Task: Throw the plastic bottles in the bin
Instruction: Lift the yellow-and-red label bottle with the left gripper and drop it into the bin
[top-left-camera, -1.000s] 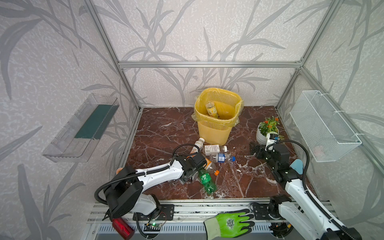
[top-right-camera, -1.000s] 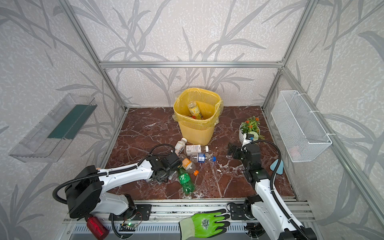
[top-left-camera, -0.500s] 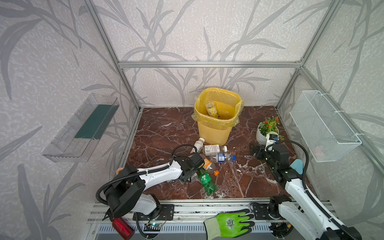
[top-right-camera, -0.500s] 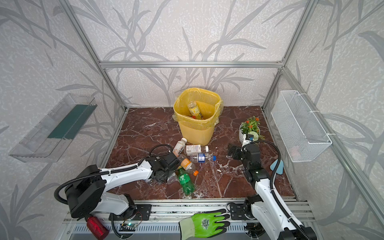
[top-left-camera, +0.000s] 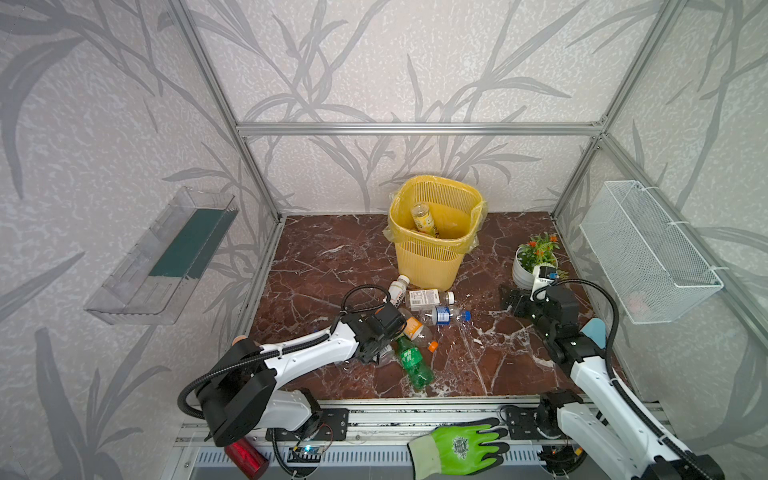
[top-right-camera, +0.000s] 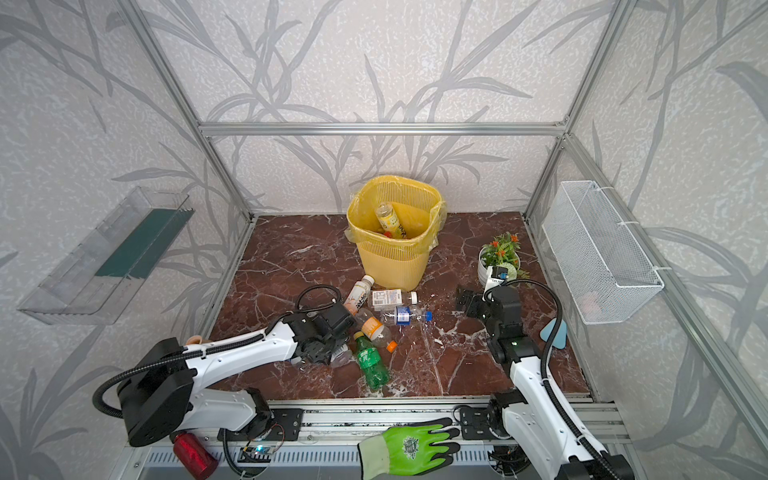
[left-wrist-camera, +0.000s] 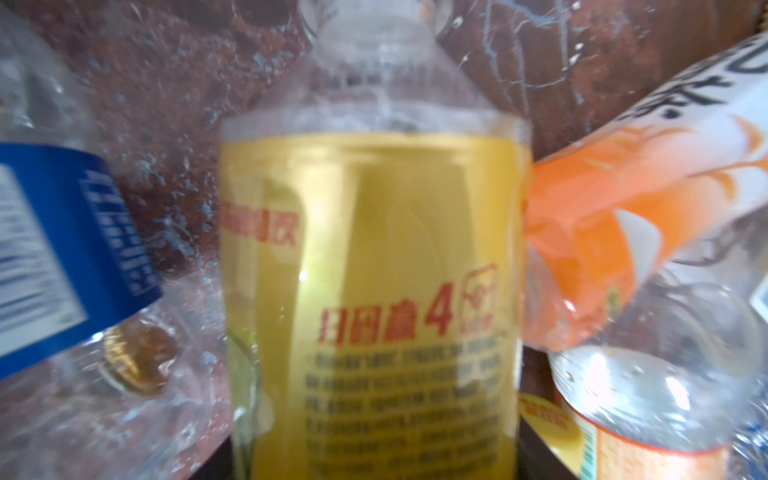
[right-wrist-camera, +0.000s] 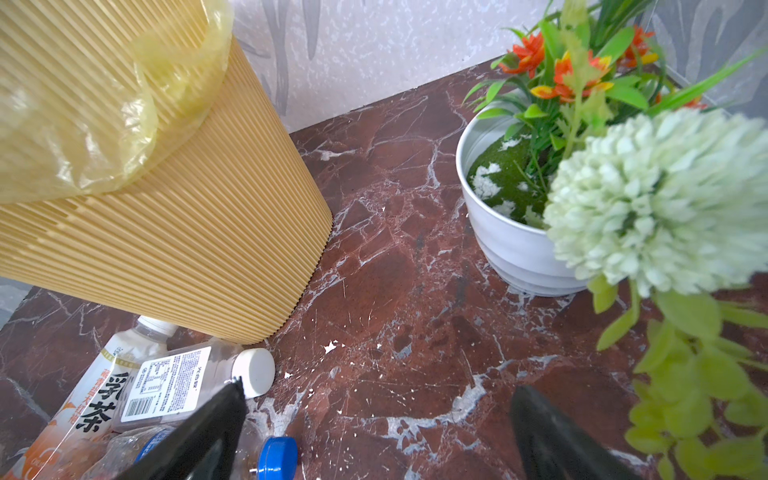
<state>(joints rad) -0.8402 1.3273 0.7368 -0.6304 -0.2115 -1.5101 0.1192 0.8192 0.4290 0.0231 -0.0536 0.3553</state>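
Your left gripper (top-left-camera: 372, 352) sits centred on the yellow-label bottle (left-wrist-camera: 374, 270) for pickup; clamped or not, you can't tell. Right gripper (right-wrist-camera: 380, 386) hangs idle, jaws apart.

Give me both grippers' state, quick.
Left gripper: right at the yellow-label bottle; partly open; whether it is closing cannot be told.
Right gripper: open, holding nothing.

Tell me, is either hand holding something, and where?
The right hand is open, empty. The left hand is at the body of the yellow-labelled bottle; a grip cannot be told.
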